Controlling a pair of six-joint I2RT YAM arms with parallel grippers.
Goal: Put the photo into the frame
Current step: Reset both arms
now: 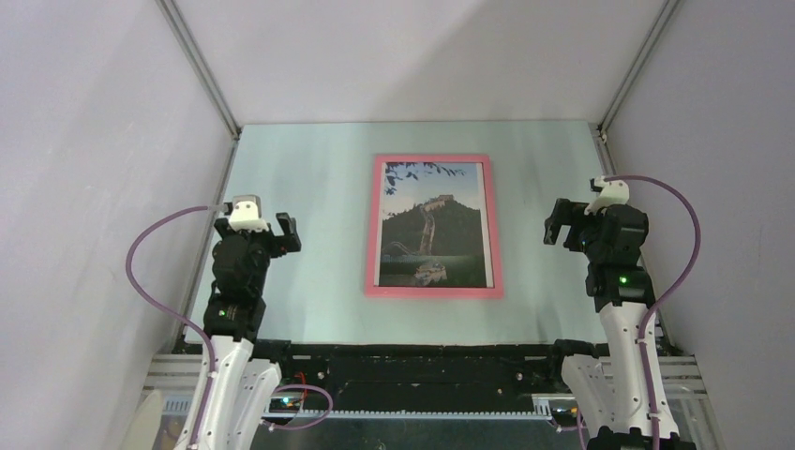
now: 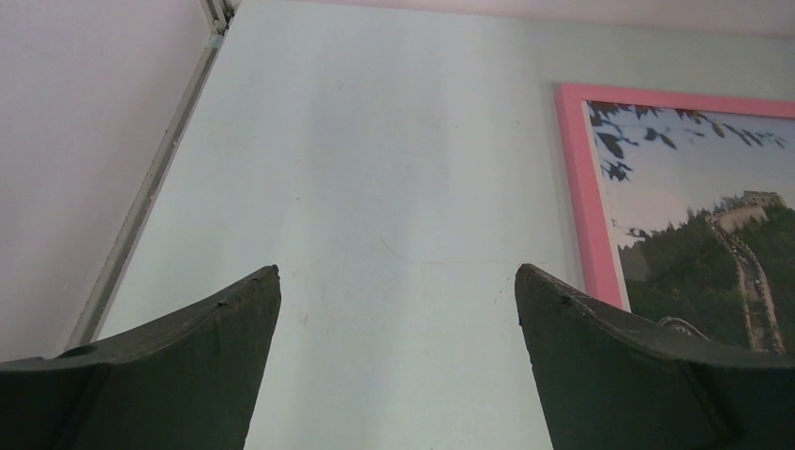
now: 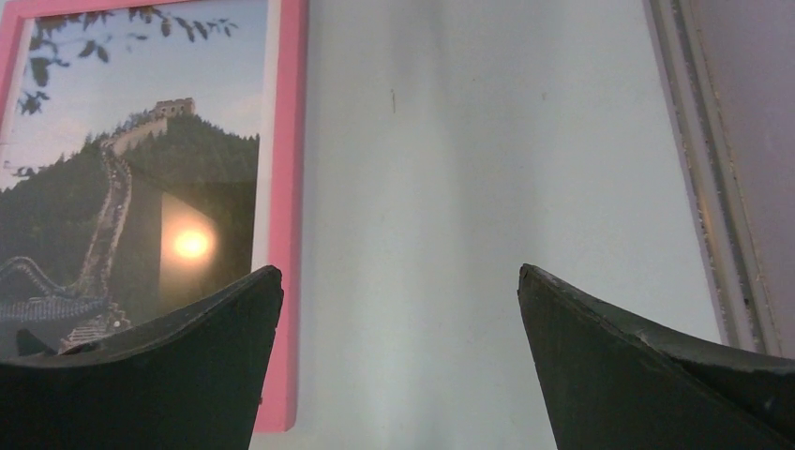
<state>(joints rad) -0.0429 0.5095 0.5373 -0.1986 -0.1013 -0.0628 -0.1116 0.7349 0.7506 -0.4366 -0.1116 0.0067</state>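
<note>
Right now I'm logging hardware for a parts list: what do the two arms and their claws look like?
The left arm and right arm match: white lower links, black upper sections, a small green light, a white wrist housing. A purple cable loops off each wrist. The left claw and right claw have dark matte fingers tapering to points.

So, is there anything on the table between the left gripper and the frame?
No, nothing visible. Only bare table lies between the open left gripper and the frame, and the photo already sits inside it.
</note>
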